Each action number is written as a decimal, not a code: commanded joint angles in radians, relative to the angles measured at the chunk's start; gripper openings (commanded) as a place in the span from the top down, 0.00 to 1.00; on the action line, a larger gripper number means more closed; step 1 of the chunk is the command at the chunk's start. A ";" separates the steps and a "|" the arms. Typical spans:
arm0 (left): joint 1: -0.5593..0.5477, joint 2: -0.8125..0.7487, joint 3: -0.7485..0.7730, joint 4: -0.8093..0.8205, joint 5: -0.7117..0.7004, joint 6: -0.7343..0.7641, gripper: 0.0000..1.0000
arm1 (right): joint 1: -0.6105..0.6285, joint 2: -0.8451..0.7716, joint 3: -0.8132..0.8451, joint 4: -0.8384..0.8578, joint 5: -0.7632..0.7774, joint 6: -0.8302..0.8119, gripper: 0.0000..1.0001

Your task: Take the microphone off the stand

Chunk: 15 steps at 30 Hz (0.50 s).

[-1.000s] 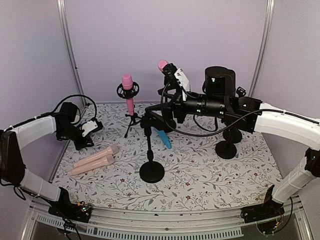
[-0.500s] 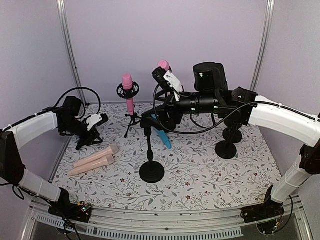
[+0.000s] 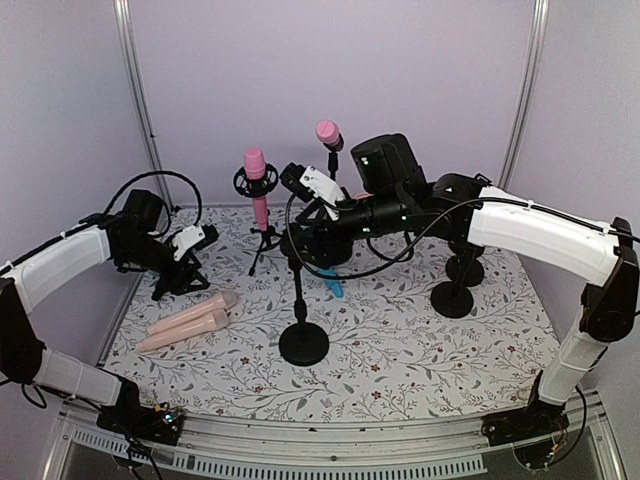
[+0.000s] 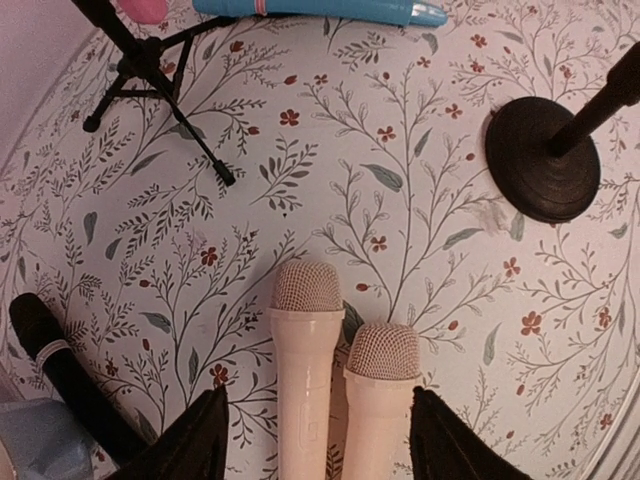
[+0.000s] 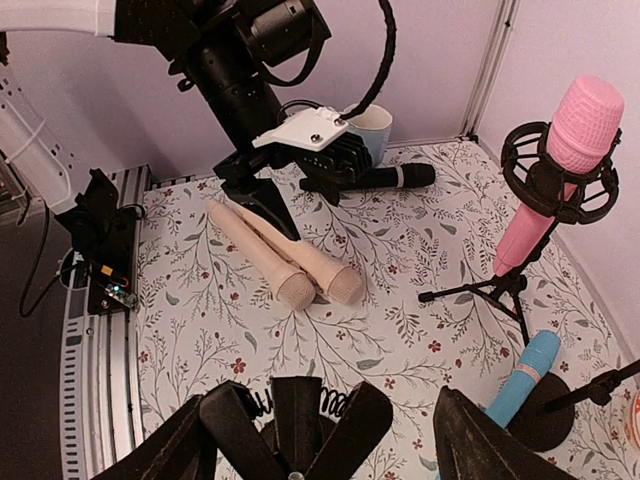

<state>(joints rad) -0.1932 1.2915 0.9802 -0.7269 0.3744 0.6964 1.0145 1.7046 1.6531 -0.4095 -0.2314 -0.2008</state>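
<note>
A pink microphone (image 3: pixel 256 183) stands upright in a black ring mount on a small tripod at the back; it also shows in the right wrist view (image 5: pixel 560 150). A second pink-headed microphone (image 3: pixel 327 134) stands on a thin stand behind my right arm. My right gripper (image 3: pixel 303 228) is open, and its jaws (image 5: pixel 335 440) straddle the empty spring clip (image 5: pixel 300 415) of the round-based stand (image 3: pixel 303 340). My left gripper (image 3: pixel 175 278) is open and hovers over two peach microphones (image 4: pixel 335 380) lying side by side, not touching them.
A blue microphone (image 3: pixel 330 281) lies on the floral mat behind the round-based stand. A black microphone (image 4: pixel 60 370) lies at the far left beside a cup (image 5: pixel 375 125). Two more black stands (image 3: pixel 455 295) stand at the right. Purple walls close in the back and sides.
My right gripper has swung left and down from beside the back pink-headed microphone to the clip of the round-based stand. My left gripper has shifted slightly right, over the peach microphones.
</note>
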 commanded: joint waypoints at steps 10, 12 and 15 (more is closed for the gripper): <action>-0.021 -0.032 0.022 -0.011 0.010 -0.013 0.34 | 0.005 0.004 0.040 -0.063 0.046 -0.032 0.82; -0.024 -0.031 0.023 -0.009 0.012 -0.017 0.34 | 0.004 -0.013 0.039 -0.073 0.084 -0.040 0.89; -0.031 -0.030 0.023 -0.008 0.011 -0.020 0.34 | -0.009 -0.046 0.036 -0.088 0.141 -0.054 0.90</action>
<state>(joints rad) -0.2050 1.2755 0.9813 -0.7303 0.3740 0.6861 1.0218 1.7100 1.6695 -0.4339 -0.1955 -0.2256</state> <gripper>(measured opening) 0.663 0.375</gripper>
